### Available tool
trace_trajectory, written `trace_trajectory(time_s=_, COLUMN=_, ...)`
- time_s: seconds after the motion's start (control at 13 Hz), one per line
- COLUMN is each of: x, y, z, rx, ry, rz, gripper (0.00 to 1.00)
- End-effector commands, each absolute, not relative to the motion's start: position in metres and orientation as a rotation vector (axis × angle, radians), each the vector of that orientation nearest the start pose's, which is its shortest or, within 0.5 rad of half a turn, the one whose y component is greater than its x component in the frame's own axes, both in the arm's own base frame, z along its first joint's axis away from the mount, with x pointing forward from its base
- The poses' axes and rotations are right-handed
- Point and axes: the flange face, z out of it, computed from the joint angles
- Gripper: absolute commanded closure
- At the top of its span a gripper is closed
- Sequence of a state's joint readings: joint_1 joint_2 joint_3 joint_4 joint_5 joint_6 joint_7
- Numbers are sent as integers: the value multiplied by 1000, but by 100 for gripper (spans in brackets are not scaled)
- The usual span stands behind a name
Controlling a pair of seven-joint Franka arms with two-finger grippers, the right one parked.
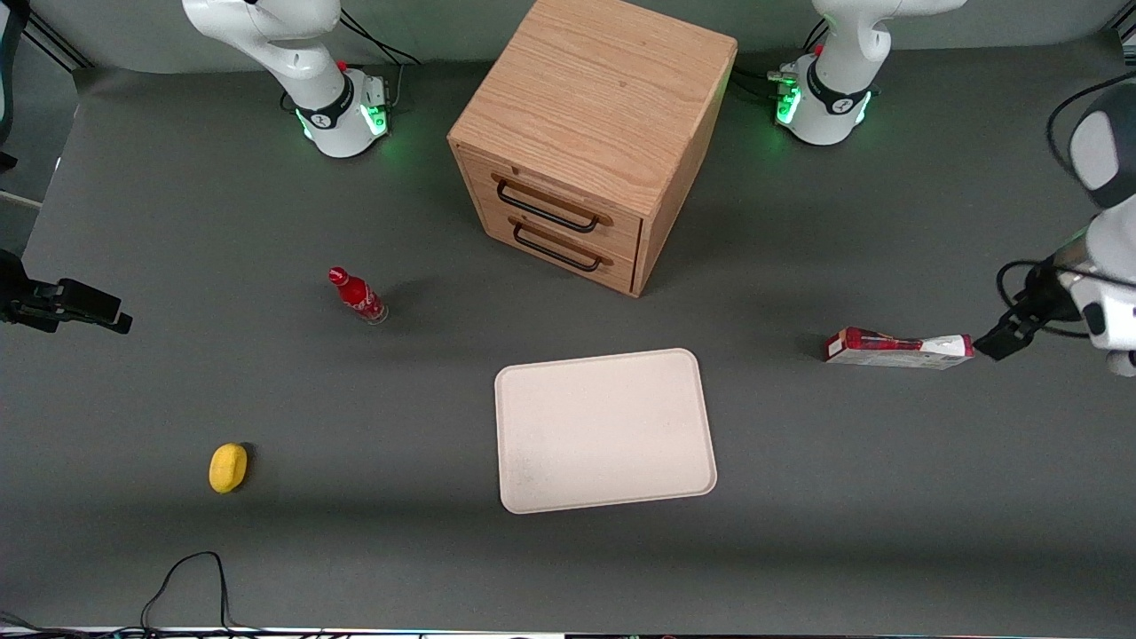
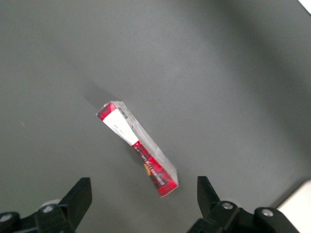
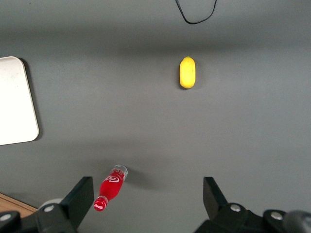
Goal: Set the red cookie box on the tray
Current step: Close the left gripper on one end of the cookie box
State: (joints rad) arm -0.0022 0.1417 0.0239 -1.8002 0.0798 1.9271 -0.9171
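The red cookie box (image 1: 896, 347) lies on the grey table toward the working arm's end, its white end pointing at the arm. The cream-beige tray (image 1: 605, 429) lies flat in the middle of the table, nearer the front camera than the wooden cabinet, with nothing on it. My left gripper (image 1: 994, 340) hovers high over the box, above the table. In the left wrist view the gripper (image 2: 144, 193) is open wide and empty, and the box (image 2: 137, 148) lies slantwise below it, apart from both fingers. A corner of the tray (image 2: 302, 196) shows there too.
A wooden drawer cabinet (image 1: 590, 133) with two black handles stands farther from the camera than the tray. A small red bottle (image 1: 357, 295) and a yellow lemon-like object (image 1: 228, 467) sit toward the parked arm's end. A black cable (image 1: 191, 586) lies at the front edge.
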Motion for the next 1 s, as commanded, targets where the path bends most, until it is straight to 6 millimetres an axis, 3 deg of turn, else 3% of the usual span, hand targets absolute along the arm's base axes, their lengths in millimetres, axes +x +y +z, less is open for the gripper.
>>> trace_trajectory(time_s=0.0, x=618, y=38, z=415, rx=-2573, ry=-1673, rz=13, gripper=3)
trace_trajectory(time_s=0.15, x=617, y=71, z=383, rx=-2511, ry=-1823, rz=116, gripper=3)
trace_trajectory(time_s=0.46, x=598, y=78, z=323, rx=-2470, ry=-1956, rz=151, gripper=3)
trace_trajectory(time_s=0.92, x=576, y=82, z=261, rx=-2419, ry=-2027, rz=164, gripper=3)
